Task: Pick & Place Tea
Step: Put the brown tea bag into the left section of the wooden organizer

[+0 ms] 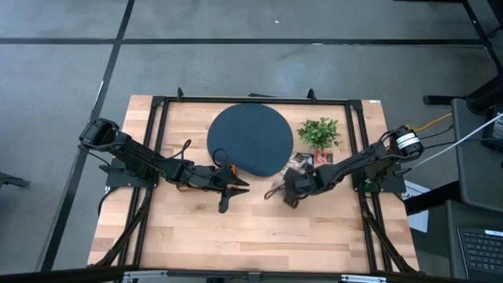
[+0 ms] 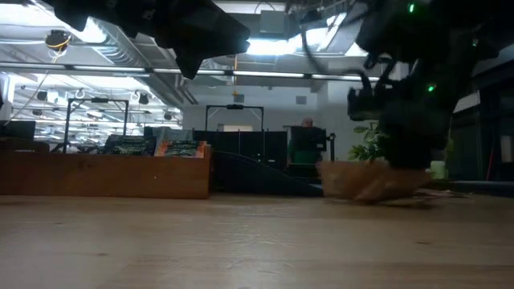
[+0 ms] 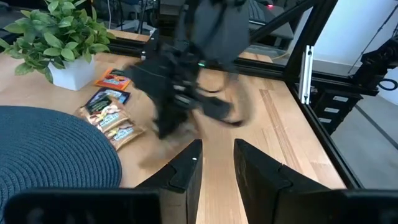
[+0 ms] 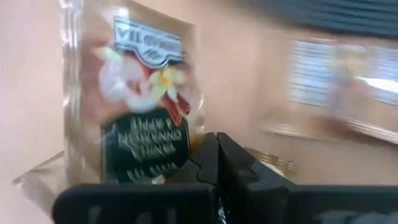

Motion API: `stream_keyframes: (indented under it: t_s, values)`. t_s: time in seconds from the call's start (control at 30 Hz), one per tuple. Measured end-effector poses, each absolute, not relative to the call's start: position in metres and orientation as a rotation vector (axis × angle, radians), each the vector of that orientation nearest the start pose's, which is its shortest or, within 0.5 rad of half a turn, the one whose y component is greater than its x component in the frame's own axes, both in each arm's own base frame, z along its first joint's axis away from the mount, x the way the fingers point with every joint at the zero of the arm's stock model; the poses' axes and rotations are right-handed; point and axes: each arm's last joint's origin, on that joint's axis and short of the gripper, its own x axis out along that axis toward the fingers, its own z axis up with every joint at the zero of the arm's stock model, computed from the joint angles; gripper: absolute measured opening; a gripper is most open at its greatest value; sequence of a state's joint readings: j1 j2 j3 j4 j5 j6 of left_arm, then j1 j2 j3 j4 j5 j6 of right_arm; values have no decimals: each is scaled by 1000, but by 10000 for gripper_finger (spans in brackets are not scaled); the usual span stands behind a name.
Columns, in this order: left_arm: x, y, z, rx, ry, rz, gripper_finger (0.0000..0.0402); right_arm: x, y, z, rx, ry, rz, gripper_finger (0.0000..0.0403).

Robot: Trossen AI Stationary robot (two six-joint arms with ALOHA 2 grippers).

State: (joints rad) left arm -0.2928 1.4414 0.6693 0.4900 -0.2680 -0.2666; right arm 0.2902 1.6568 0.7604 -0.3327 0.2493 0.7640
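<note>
R gripper [image 1: 292,187] jaws clamped on tea sachet [image 4: 140,106], L gripper [image 1: 236,186] jaws apart nr disc [image 1: 250,140]

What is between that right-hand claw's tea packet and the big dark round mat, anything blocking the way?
Nothing visible blocks it. The right gripper, jaws shut on a tea sachet, sits just off the round dark mat, with only bare wood between. The other sachets and the plant lie off to the side. The left gripper waits nearby, below the mat.
</note>
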Motion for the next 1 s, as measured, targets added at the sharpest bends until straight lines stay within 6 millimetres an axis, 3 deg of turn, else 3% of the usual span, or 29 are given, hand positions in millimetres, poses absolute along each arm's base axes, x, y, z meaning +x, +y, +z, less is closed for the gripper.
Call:
stream_keyframes:
  t_s: [0.2,0.53,0.77,1.0]
  values:
    - [285,-78,211,-187,273,12,88,279,97,129,359,1017,-16,4]
    - [285,-80,211,-229,285,-48,88,306,120,170,485,613,521,6]
    - [285,-98,208,-175,336,-65,84,301,120,164,532,710,418,6]
    - [317,-119,199,-82,536,-14,47,291,122,151,569,809,162,7]
